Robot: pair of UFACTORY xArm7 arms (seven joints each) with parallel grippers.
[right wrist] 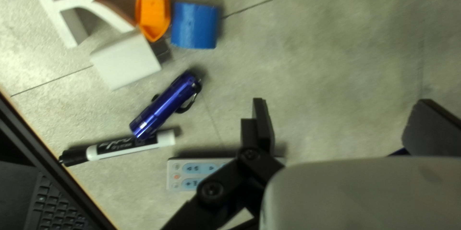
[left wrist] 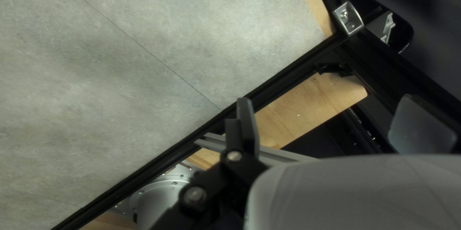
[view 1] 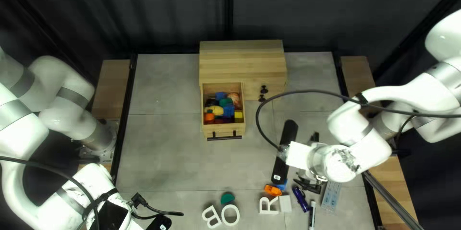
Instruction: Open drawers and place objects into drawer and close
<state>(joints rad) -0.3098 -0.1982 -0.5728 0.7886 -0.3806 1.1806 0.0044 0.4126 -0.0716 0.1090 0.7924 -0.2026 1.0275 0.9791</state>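
Right gripper (right wrist: 343, 124) has nothing in it, fingers spread wide above the near-right part of the table (view 1: 163, 148), and from where I'm standing I'd guess that's so it can drop over something small without rearranging first. The left gripper (left wrist: 336, 124) is also unclenched and holding nothing, off over the table's left side, probably parked to leave room for the other one. The wooden drawer (view 1: 224, 128) is pulled out of its cabinet (view 1: 242, 62), which makes sense if stuff is meant to go in from above, and there's a pile of colourful objects (view 1: 228, 110) inside. Loose on the table there's a blue flashlight (right wrist: 165, 105) with a marker (right wrist: 129, 147) right by one end, a remote (right wrist: 192, 172) partly hidden by the gripper's links, plus an orange boat (right wrist: 152, 9) beside a curved blue piece (right wrist: 194, 26), a white block (right wrist: 126, 61) and a letter R (right wrist: 67, 4). The letters B (view 1: 212, 218) and O (view 1: 224, 215) sit by a green piece (view 1: 227, 198). Looks to me like the filling stage, though I can't tell if all of that is supposed to go in. Flashlight seems a handy pick, but it's round and might roll, so I'd square the fingers across its barrel. Drawer's pretty full too, so anything poking up could jam it on closing.
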